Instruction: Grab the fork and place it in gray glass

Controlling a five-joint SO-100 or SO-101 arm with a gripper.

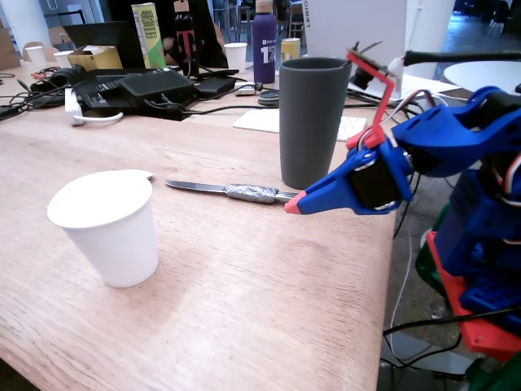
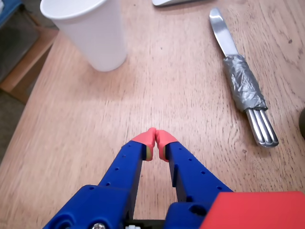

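The fork (image 1: 244, 192) lies flat on the wooden table, crinkled foil wrapped round its middle. In the wrist view the fork (image 2: 244, 83) lies at the upper right, its grooved end towards the near right and its flat rounded end pointing away. The gray glass (image 1: 313, 122) stands upright just behind the grooved end. My blue gripper (image 1: 293, 205) with red tips hangs low beside the grooved end in the fixed view. In the wrist view the gripper (image 2: 156, 139) is shut with nothing in it, left of the fork and apart from it.
A white paper cup (image 1: 110, 224) stands upright at the front left of the table (image 1: 244, 309), and at the top left as the cup (image 2: 90, 28) in the wrist view. Laptops, bottles, cables and boxes crowd the far edge. The table's right edge is near the arm.
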